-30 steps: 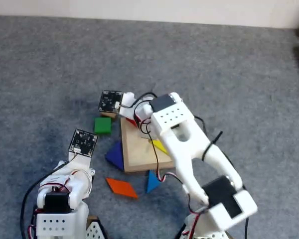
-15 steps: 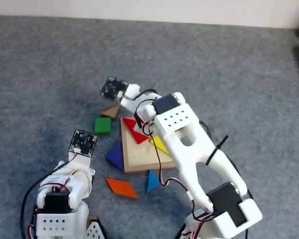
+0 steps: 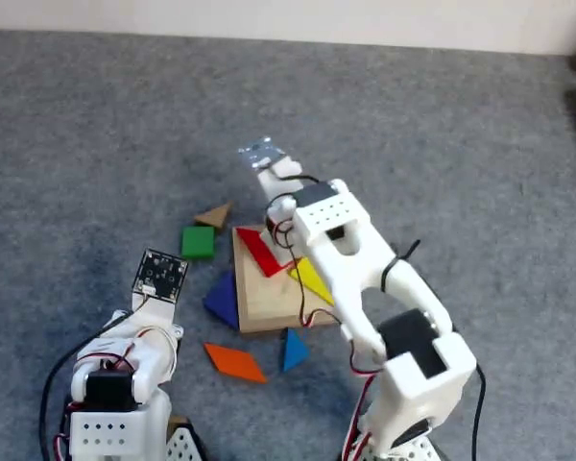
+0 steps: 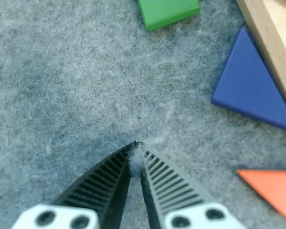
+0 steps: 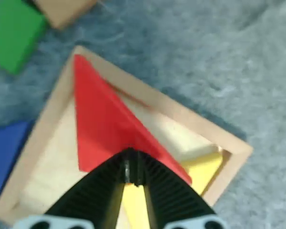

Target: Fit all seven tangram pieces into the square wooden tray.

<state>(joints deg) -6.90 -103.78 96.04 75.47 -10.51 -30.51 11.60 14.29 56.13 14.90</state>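
Observation:
The square wooden tray (image 3: 252, 320) lies mid-table and holds a red triangle (image 3: 258, 252) and a yellow triangle (image 3: 310, 279). My right gripper (image 5: 132, 168) is shut, with its tips just above the red triangle (image 5: 105, 129) and nothing between them. The yellow piece (image 5: 206, 170) sits in the tray's corner. Outside the tray lie a green square (image 3: 198, 241), a tan triangle (image 3: 214, 214), a large blue triangle (image 3: 223, 300), an orange parallelogram (image 3: 235, 361) and a small blue triangle (image 3: 293, 351). My left gripper (image 4: 136, 146) is shut over bare carpet, short of the large blue triangle (image 4: 251, 88) and the green square (image 4: 168, 11).
Grey carpet covers the whole table. The right arm (image 3: 350, 259) stretches across the tray's right half and hides part of it. The left arm's base (image 3: 115, 384) stands at the near left. Open carpet lies beyond the tray and to the right.
The right arm's wrist swung from the tray's far-left corner toward the far side, which uncovered the red triangle lying in the tray. The left arm has kept still.

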